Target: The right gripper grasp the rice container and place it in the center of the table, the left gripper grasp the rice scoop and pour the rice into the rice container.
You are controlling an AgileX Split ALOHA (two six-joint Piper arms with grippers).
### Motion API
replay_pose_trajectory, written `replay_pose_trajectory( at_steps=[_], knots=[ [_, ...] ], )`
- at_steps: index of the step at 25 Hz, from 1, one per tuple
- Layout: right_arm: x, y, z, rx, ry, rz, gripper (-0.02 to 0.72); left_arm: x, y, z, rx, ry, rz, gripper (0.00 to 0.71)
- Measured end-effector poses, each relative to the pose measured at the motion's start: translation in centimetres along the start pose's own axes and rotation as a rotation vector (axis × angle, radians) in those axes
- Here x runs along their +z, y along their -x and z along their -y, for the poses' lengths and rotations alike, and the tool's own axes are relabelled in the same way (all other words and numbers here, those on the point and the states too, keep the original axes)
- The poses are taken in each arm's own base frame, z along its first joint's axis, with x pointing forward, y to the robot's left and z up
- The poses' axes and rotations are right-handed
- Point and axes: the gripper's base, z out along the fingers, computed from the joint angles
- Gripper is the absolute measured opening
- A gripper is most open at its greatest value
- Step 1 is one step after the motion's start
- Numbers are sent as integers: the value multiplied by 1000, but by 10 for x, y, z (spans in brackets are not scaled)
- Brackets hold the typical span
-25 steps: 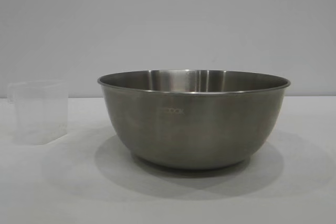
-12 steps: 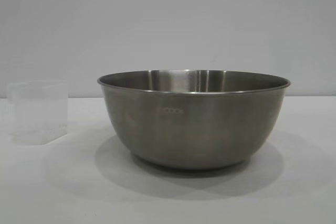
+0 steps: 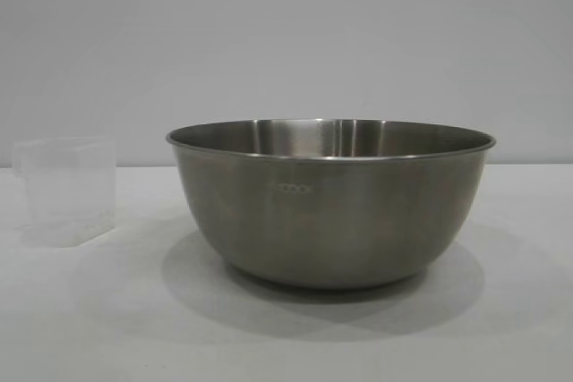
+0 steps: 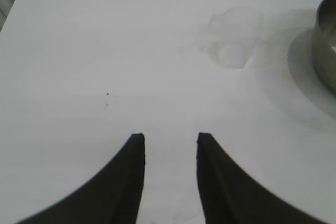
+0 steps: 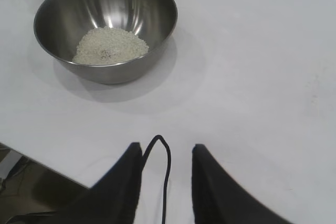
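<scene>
The rice container [image 3: 331,207], a big steel bowl, stands upright on the white table [image 3: 501,328]. A heap of rice [image 5: 111,45] lies inside the rice container [image 5: 105,24]. The rice scoop [image 3: 67,190], a clear plastic cup, stands on the table to the bowl's left, apart from it. No gripper appears in the exterior view. My left gripper [image 4: 170,137] hovers open over bare table, well short of the rice scoop [image 4: 233,38], with the bowl's rim [image 4: 328,45] beyond it. My right gripper [image 5: 167,148] is open, away from the bowl, with only its own black cable [image 5: 167,169] looping between the fingers.
The table's edge [image 5: 42,163] runs close to my right gripper, with dark floor and cables below it. A plain grey wall [image 3: 286,33] stands behind the table. Two small dark specks [image 4: 107,99] mark the tabletop ahead of the left gripper.
</scene>
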Motion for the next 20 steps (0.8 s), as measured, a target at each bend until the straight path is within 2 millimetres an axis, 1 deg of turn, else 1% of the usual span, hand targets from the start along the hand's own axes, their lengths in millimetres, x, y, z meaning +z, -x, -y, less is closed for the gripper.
replay_pose_trajectory(
  at_steps=[4, 7, 13, 16, 20],
  knots=[
    [-5, -4, 0, 12, -17, 42, 228, 0, 0, 0, 0, 0, 0, 192],
    [-8, -6, -1, 78, -120, 64, 228, 0, 0, 0, 0, 1, 3, 192],
    [-8, -6, -3, 208, -326, 63, 228, 0, 0, 0, 1, 3, 3, 192],
    [-8, -6, -4, 241, -377, 62, 228, 0, 0, 0, 1, 3, 3, 192],
    [-8, -6, -4, 258, -402, 62, 228, 0, 0, 0, 1, 3, 3, 192]
  ],
)
